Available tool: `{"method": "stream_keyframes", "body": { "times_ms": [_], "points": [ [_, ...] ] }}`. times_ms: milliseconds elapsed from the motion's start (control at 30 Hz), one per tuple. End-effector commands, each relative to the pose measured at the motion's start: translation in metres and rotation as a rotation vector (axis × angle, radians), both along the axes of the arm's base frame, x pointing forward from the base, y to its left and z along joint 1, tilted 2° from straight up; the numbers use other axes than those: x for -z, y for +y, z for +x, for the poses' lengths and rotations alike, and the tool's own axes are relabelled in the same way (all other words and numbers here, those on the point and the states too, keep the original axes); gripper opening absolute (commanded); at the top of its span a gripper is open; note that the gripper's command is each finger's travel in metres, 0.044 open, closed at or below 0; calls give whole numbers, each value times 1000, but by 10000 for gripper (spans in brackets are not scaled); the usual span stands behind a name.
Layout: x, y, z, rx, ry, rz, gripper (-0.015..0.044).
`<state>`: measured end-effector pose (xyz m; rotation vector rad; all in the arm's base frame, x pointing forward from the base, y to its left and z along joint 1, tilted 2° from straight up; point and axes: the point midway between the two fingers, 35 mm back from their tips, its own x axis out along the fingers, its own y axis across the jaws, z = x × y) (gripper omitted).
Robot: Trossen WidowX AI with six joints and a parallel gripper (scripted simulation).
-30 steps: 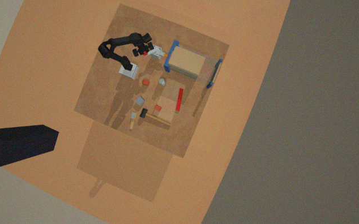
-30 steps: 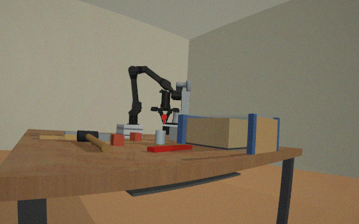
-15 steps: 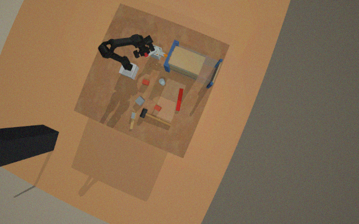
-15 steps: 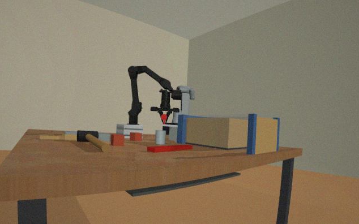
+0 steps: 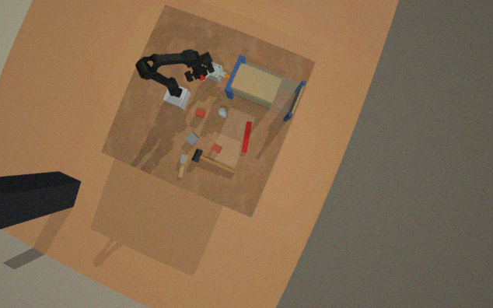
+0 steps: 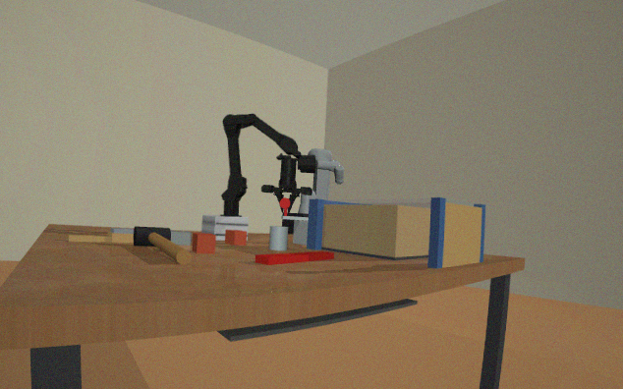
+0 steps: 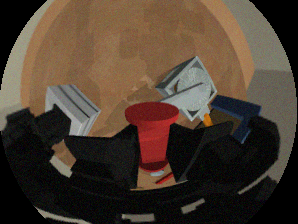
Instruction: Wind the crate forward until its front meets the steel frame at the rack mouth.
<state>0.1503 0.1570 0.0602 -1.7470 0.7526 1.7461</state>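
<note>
My gripper (image 5: 202,76) (image 6: 285,208) (image 7: 148,119) is shut on the red knob of the winch handle (image 5: 208,74) (image 6: 285,201) (image 7: 151,116). The handle's grey arm reaches to the top of the grey winch (image 6: 300,232) (image 7: 208,82); its key is hidden. An orange strap (image 5: 227,76) (image 7: 207,120) runs toward the crate (image 5: 256,83) (image 6: 359,228). The crate sits flat in the clear-panelled cubby, close behind the blue mouth frame (image 5: 226,93) (image 6: 315,223) (image 7: 250,109); I cannot tell whether they touch. Space shows between the crate and the far end.
A red bar (image 5: 246,137) (image 6: 295,257), a grey cylinder (image 5: 222,113) (image 6: 278,238), two red blocks (image 5: 200,113) (image 5: 216,148), a mallet (image 5: 197,155) (image 6: 151,236), a grey block (image 5: 192,138) and a wooden-handled tool (image 5: 181,169) lie about. A grey jointed column (image 6: 321,179) rises behind the winch.
</note>
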Motion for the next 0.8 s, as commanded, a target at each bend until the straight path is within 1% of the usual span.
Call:
{"method": "stream_keyframes", "body": {
  "times_ms": [0,767],
  "points": [
    [-1,-4,12,15,-26,-16,0],
    [-1,-8,38,15,-29,-17,0]
  ]
}}
